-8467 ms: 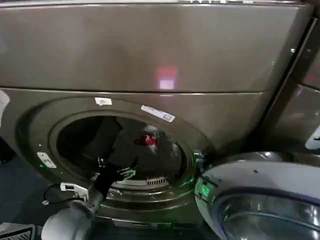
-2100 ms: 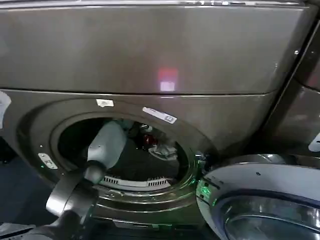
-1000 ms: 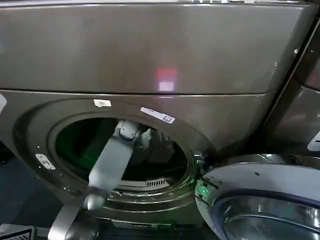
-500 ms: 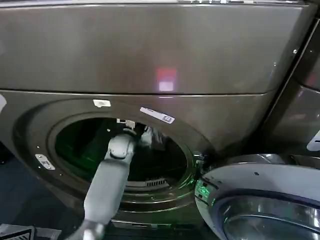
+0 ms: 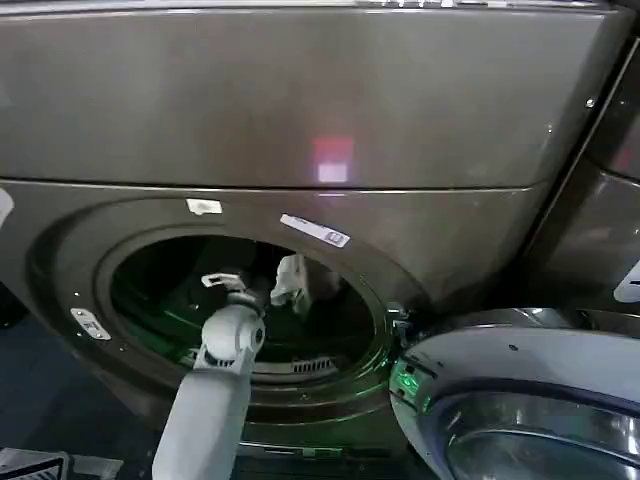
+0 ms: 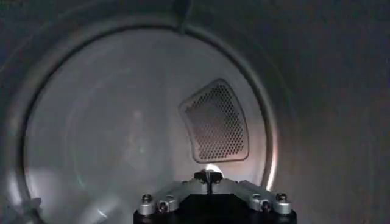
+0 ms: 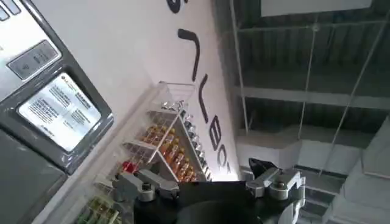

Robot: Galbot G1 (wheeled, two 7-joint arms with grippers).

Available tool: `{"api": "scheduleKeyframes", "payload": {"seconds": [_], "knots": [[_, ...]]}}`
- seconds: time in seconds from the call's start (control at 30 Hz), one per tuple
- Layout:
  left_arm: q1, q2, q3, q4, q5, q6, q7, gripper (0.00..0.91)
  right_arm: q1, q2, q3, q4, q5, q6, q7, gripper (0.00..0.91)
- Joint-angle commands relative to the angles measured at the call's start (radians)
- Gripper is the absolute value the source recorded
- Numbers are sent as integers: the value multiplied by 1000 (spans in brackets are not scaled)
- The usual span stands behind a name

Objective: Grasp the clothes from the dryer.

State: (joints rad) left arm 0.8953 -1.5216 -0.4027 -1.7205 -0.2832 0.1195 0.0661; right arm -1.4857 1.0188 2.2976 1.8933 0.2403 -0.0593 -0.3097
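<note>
The dryer (image 5: 300,110) is a bronze-brown front-loader with its round porthole (image 5: 150,300) open before me. My left arm reaches into the porthole. My left gripper (image 5: 270,293) is shut, and a strip of white clothes (image 5: 291,279) hangs from its tip in mid-opening. In the left wrist view the fingertips of the left gripper (image 6: 208,175) meet, with a small white bit pinched between them, against the bare drum back wall (image 6: 109,134). My right gripper (image 7: 201,179) is raised away from the machine, jaws spread wide with nothing in them.
A silver-rimmed glass door (image 5: 520,390) stands at the lower right, close to the porthole rim. A red light (image 5: 333,158) glows on the upper panel. A perforated vent (image 6: 216,125) sits in the drum's back wall. Another bronze machine (image 5: 600,220) adjoins on the right.
My left arm has drawn back and down out of the drum's depth. The white cloth has come along with the gripper and now hangs in the opening.
</note>
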Motion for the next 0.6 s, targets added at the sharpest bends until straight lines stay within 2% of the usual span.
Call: {"api": "scheduleKeyframes", "payload": {"seconds": [0.03, 0.27, 0.53, 0.6], "knots": [[113, -4, -20, -161, 4, 75, -24, 0, 0, 2, 1, 6, 3, -2, 10, 907], [128, -2, -27, -181, 23, 105, -35, 0, -3, 0, 1, 7, 9, -11, 44, 907], [133, 3, -27, -195, 26, 104, -34, 0, -6, -1, 18, 5, 24, -13, 29, 907], [134, 10, -27, -190, 32, 101, -32, 0, -7, -2, 28, 4, 23, -8, -4, 907]]}}
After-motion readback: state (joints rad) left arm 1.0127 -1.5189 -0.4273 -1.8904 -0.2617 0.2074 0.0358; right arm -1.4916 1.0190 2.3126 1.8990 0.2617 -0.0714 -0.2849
